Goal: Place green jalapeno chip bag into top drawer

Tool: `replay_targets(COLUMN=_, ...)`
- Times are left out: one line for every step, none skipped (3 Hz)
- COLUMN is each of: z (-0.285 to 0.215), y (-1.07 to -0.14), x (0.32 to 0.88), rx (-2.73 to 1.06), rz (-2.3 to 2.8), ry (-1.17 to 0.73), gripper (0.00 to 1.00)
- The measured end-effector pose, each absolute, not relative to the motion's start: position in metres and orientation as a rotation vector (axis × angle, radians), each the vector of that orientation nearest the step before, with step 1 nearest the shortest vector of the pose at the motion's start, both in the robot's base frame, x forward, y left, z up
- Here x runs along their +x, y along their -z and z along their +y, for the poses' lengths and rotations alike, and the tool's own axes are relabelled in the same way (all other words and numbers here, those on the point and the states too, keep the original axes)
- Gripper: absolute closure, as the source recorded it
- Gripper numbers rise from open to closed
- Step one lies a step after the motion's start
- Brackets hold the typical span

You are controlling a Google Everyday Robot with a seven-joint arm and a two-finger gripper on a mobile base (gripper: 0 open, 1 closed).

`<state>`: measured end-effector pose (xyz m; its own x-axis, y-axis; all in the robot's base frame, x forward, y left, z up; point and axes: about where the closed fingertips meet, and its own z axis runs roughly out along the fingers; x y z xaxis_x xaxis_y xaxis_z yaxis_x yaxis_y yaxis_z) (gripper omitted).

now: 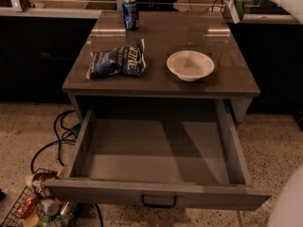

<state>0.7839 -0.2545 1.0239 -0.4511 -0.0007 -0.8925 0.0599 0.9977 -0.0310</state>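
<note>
The top drawer is pulled wide open under the table, with a flat grey-brown front panel and a small dark handle. Nothing lies inside it. My gripper is at the top right edge, above the table's far right corner, mostly cut off by the frame. A small pale piece with a greenish edge hangs there; I cannot tell whether it is the green jalapeno chip bag. No green bag shows anywhere else.
On the table lie a dark blue chip bag, a white bowl and a blue can at the back. Cables and a wire basket of bottles are on the floor at left. Part of the white arm shows at bottom right.
</note>
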Motion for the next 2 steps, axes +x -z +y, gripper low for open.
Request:
replay_targets(z=-0.2553, y=-1.0192, x=0.7628, rx=-0.018, rz=1.991, ry=-0.064, gripper=1.00)
replay_targets(z=-0.2622, y=-1.0120, x=0.7551, rx=-0.036, rz=1.942, ry=-0.206, gripper=1.00)
